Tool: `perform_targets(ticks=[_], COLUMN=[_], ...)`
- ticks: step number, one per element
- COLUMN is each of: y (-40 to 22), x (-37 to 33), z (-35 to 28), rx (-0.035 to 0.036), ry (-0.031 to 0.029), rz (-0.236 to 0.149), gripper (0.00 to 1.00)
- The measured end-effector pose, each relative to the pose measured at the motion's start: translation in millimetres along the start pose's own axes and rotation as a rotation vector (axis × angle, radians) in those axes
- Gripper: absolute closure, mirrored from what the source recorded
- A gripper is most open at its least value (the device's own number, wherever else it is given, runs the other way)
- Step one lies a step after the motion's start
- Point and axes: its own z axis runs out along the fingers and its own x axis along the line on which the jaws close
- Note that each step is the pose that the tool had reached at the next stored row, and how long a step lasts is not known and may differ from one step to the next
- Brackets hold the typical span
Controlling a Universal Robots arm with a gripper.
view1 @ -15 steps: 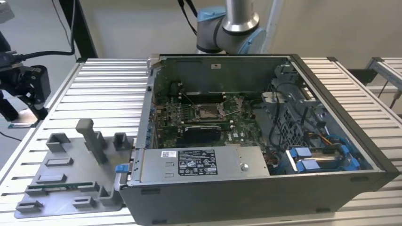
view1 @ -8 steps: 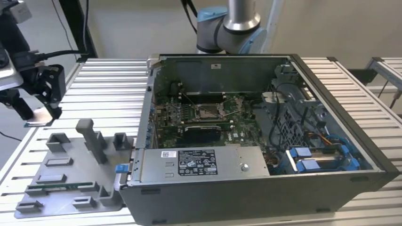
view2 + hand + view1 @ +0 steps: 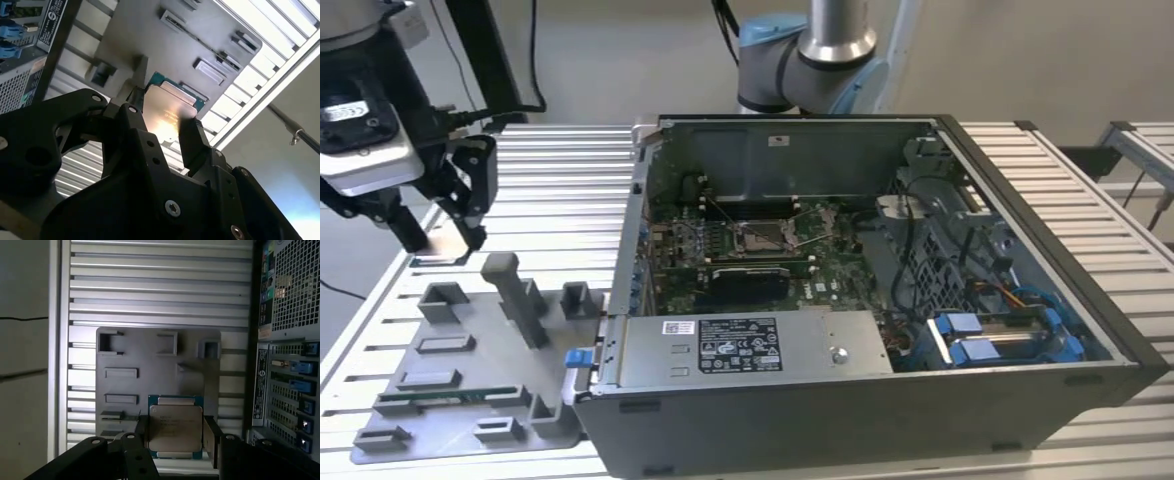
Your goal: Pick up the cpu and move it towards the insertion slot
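Silver slats make up the table [image 3: 574, 160], and a big open computer case [image 3: 1047, 205] sits on it. A grey tray [image 3: 467, 375] lies flat beside the case, on the exterior view's left. A thin green memory stick [image 3: 434, 397] rests in one of the tray's grooves.

The black claw [image 3: 444, 240] hangs in the air near the far end of the tray. It is closed on the cpu [image 3: 176, 432]. In both wrist views, one finger [image 3: 142, 432] presses on each side of the chip, and its shiny silver top faces the camera. There is faint writing on that top, but it is too small to read. The grey tray shows behind the chip.

The slot [image 3: 761, 237] is down inside the case, on the green board. It has a shiny metal frame with a brown middle. The cpu is well apart from it, outside the case.

A white label [image 3: 736, 345] with black print is stuck on the metal box at the front of the case. The arm's [image 3: 834, 40] grey and blue base stands behind the case.
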Motion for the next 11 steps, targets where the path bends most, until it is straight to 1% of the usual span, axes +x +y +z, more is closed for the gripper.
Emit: perform_targets(ticks=[11], y=[1.4], x=[-42.5], z=[-0.1], rx=[0.0], ry=[0.0001], rz=[0.0], gripper=[1.0])
